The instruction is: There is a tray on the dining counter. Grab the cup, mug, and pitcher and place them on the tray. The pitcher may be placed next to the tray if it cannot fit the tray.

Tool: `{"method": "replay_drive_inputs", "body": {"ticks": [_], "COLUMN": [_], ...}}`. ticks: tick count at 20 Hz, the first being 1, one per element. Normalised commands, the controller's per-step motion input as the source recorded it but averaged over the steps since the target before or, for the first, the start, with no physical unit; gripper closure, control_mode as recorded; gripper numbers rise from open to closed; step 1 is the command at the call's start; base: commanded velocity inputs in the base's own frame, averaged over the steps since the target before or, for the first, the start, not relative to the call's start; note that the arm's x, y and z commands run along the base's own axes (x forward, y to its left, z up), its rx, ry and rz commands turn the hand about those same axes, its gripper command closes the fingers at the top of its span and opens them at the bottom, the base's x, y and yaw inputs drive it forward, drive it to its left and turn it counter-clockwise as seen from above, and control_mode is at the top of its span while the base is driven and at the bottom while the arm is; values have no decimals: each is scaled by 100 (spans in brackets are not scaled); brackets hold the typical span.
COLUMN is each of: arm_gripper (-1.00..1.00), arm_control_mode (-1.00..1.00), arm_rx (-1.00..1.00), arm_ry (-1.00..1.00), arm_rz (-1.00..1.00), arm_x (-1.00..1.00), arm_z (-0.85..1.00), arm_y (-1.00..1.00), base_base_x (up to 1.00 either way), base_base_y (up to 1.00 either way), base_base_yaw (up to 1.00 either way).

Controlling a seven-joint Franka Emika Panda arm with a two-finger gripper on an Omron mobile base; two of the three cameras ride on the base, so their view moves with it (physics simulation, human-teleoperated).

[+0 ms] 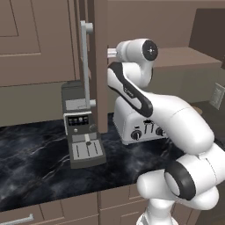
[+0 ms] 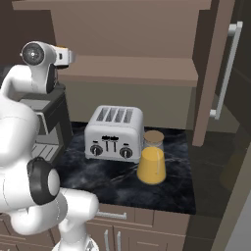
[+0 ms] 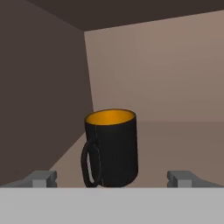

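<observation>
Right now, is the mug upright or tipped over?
Upright. In the hand view the mug stands on its base on the shelf, orange rim level on top.

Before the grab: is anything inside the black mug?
The mug shows its orange inner wall near the rim, with nothing sticking out. Its bottom is hidden by the near wall.

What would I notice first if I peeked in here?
Probably the big white arm bending over the black marble counter. Then the pitcher of orange liquid beside the toaster, and the black mug, orange inside, standing on the shelf ahead of the open gripper's fingertips.
</observation>
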Motion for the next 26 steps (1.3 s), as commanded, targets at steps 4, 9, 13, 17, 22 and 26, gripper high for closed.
{"method": "replay_drive_inputs", "body": {"ticks": [4,9,13,17,22,26], "arm_gripper": [-100,-100,-100,-100,-100,-100], "arm_control_mode": [-100,-100,-100,-100,-100,-100], "arm_rx": [0,0,0,0,0,0], "arm_ry": [0,0,0,0,0,0], "arm_rz": [0,0,0,0,0,0], "arm_x": [12,8,5,3,2,6], "arm_z": [0,0,0,0,0,0], "arm_y": [4,10,6,5,5,6], "base_base_x": [0,0,0,0,0,0], "base_base_y": [0,0,0,0,0,0], "base_base_yaw": [0,0,0,0,0,0]}}
